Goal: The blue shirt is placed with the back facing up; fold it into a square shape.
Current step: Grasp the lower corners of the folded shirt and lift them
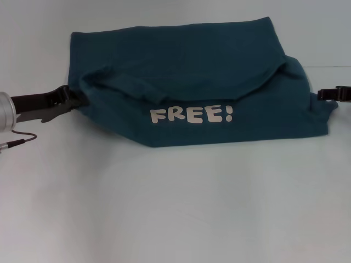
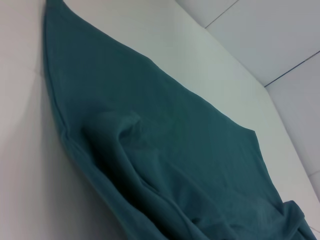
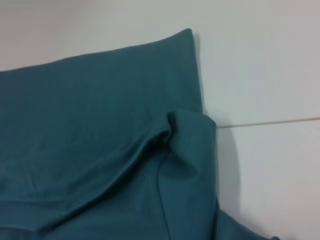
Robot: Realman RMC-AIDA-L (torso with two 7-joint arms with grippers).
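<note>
While the blue shirt (image 1: 197, 71) lies half-folded on the table (image 1: 175, 208), lettering upward, left hand (image 1: 64, 98) and right hand (image 1: 329, 93) flank its side edges, probably for folding; grips: left holds the shirt, right cannot tell.

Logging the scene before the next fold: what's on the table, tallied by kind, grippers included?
Shirt: 1, the blue shirt, partly folded, white "FREE!" lettering facing up
Grippers: 2, the left gripper at the shirt's left edge, the right gripper at its right edge
Total: 3
</note>
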